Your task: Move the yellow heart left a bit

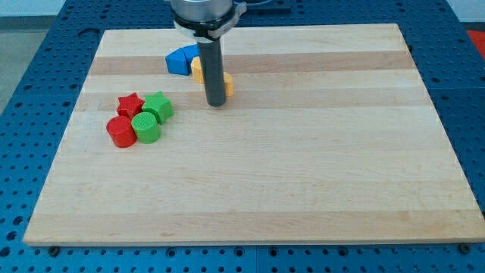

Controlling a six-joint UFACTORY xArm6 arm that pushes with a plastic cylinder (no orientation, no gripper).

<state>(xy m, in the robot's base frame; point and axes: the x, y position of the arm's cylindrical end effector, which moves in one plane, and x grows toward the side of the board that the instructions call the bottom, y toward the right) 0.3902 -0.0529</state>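
My tip [217, 102] rests on the wooden board [303, 174] near the view's top, left of centre. A yellow block [227, 82], largely hidden behind the rod, sits just right of and above the tip, touching or nearly touching it. Another yellow piece [196, 68] peeks out at the rod's left; I cannot tell whether it is a separate block or which one is the heart. A blue block [182, 59] lies just left of that.
A cluster lies at the view's left: a red star [130, 104], a green block [158, 106], a red cylinder [120, 131] and a green cylinder [146, 127]. The board's edges border blue perforated table.
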